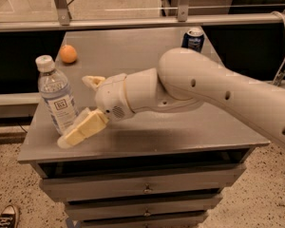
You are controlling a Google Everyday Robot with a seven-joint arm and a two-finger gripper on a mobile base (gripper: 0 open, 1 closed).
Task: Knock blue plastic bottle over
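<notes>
The blue plastic bottle (56,96) is clear with a white cap and a pale label. It stands upright near the front left of the grey table (190,127). My gripper (75,111) is right beside the bottle on its right side. Its jaws are spread open, one cream finger (91,81) at the height of the bottle's middle and the other finger (83,129) nearer the camera. The nearer finger looks to be touching or nearly touching the bottle. My white arm reaches in from the right across the table.
An orange (68,53) lies at the back left of the table. A dark blue soda can (193,39) stands at the back right. Drawers sit under the tabletop, and a metal rail (133,22) runs behind the table.
</notes>
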